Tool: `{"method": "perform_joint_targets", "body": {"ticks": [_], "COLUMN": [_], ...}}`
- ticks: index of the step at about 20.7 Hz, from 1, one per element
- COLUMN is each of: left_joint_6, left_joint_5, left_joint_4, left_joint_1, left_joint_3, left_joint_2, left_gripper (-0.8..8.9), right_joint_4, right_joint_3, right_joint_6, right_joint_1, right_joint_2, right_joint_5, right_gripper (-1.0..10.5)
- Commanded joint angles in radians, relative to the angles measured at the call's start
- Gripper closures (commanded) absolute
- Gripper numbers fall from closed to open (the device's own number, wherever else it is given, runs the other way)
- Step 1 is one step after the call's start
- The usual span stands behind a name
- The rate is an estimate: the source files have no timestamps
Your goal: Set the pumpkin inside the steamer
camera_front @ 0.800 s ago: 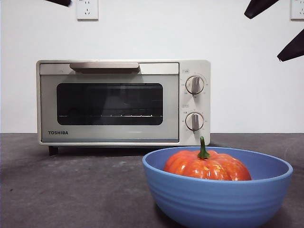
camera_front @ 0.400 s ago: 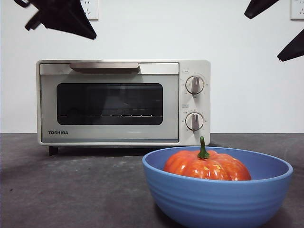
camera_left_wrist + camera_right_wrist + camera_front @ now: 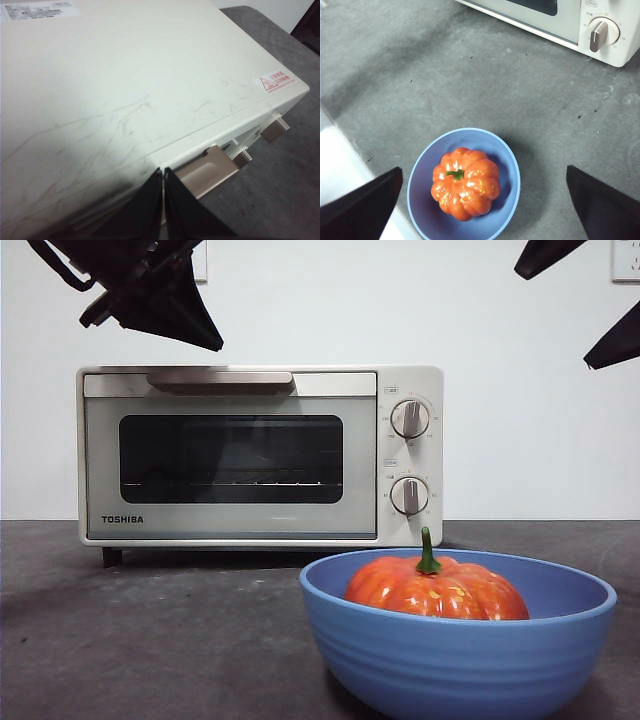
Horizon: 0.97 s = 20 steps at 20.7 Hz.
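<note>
Sitting in the blue bowl at the lower right of the front view, the pumpkin rested untouched, its green stem upright; the bowl stood on the grey desk, nearer the camera than the steamer and apart from it; the steamer filled the middle left of that frame, its dark glass door shut, the bar handle along the door's top and two knobs on its right side.

The left gripper hung above the steamer's cream top, near the front edge over the handle, its jaws closed together on nothing; in the front view it showed as a dark shape at the upper left, just above the steamer's top left.

The right gripper hovered high over the bowl, jaws spread wide and empty; in its wrist view the pumpkin lay centred between the two jaw tips, with a steamer knob at the upper right of the frame; two black tips at the upper right of the front view marked it.
</note>
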Motion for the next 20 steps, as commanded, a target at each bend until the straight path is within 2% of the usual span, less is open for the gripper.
{"method": "perform_joint_targets", "body": {"ticks": [1,15,20], "left_joint_6": [0.037,0.077,0.097], "left_joint_5": [-0.02,-0.065,-0.065], "left_joint_4": [0.011,0.01,-0.032], "left_joint_1": [-0.012,-0.031,-0.037], "left_joint_3": [0.028,0.028,0.028], "left_joint_2": [0.029,0.067,0.068], "left_gripper": [7.97,7.98,7.98], "right_joint_4": [0.01,0.01,0.01], "right_joint_3": [0.007,0.007,0.007], "right_joint_6": [0.008,0.008,0.008], "right_joint_1": [0.003,0.003,0.003], "right_joint_2": [0.007,0.007,0.007], "right_joint_5": [-0.003,-0.003,-0.003], "right_gripper": [4.3,4.3,4.3]}}
